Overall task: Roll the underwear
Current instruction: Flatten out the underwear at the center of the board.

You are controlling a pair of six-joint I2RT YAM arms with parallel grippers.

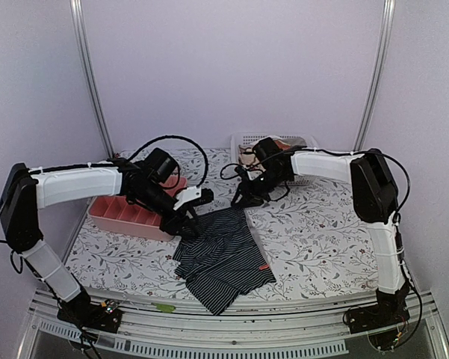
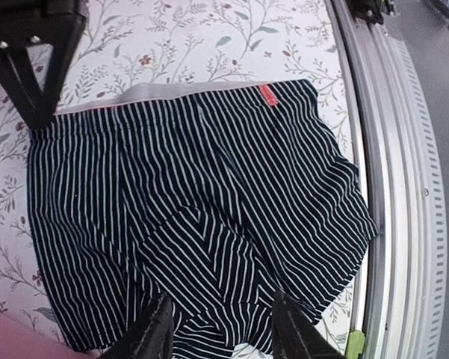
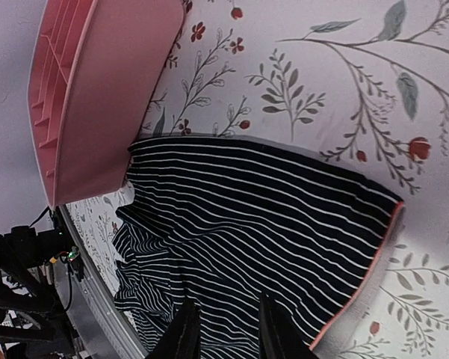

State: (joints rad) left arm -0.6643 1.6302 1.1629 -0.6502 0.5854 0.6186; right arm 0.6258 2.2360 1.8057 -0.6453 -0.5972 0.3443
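The underwear (image 1: 223,256), dark with thin white stripes, lies spread flat on the flowered table near the front edge, and its small red tag (image 1: 263,267) lies on its right side. In the left wrist view the underwear (image 2: 194,202) takes up about half the frame, with the red tag (image 2: 267,95) at the far edge. My left gripper (image 1: 188,224) hangs over the garment's left far corner. Its jaws (image 2: 220,299) are open, with only fabric below. My right gripper (image 1: 243,200) is at the far right corner, open (image 3: 228,303) above the striped underwear (image 3: 269,217).
A pink compartment tray (image 1: 127,213) stands just left of the underwear, close to my left gripper. A white basket (image 1: 273,140) holding garments is behind the right gripper. The metal front rail (image 1: 231,318) with a green mark (image 1: 164,307) runs along the near edge.
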